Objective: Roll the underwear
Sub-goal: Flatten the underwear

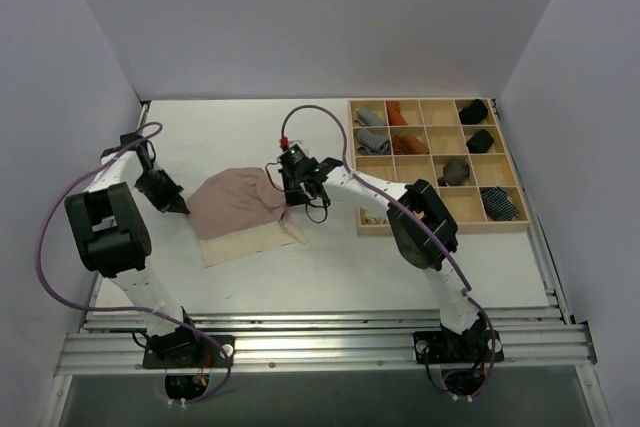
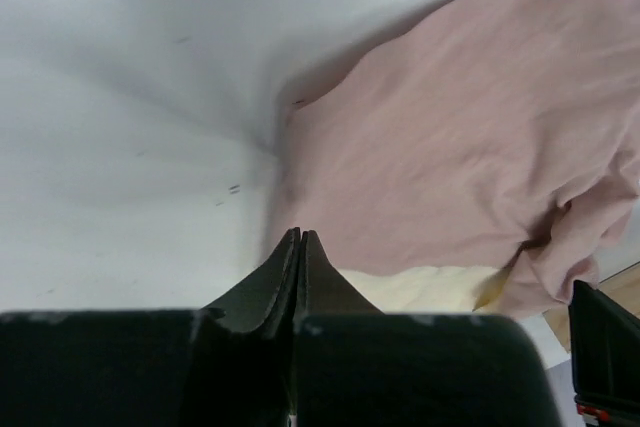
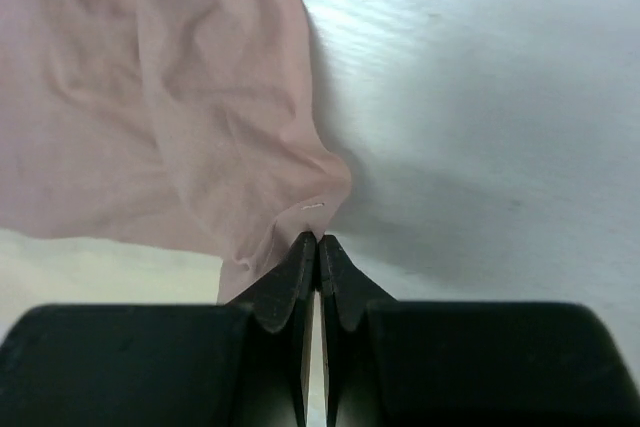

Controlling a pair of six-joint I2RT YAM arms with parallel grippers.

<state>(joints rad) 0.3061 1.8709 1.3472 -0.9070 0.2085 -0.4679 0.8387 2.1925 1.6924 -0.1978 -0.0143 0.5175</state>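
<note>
Underwear (image 1: 235, 202), dusty pink with a beige part beneath, lies wrinkled on the white table (image 1: 400, 267) between my claws. My left claw (image 2: 300, 235) is pinched tight on its left edge, my right claw (image 3: 318, 239) on its right corner.

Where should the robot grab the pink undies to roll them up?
Probably pinch the pink underwear at its side edges, one end effector in low from each side. It lies flat and spread, so only the thin edges give something to pinch. The right end effector is shut on the right corner; the left end effector is shut at the left edge, grip unclear.
</note>
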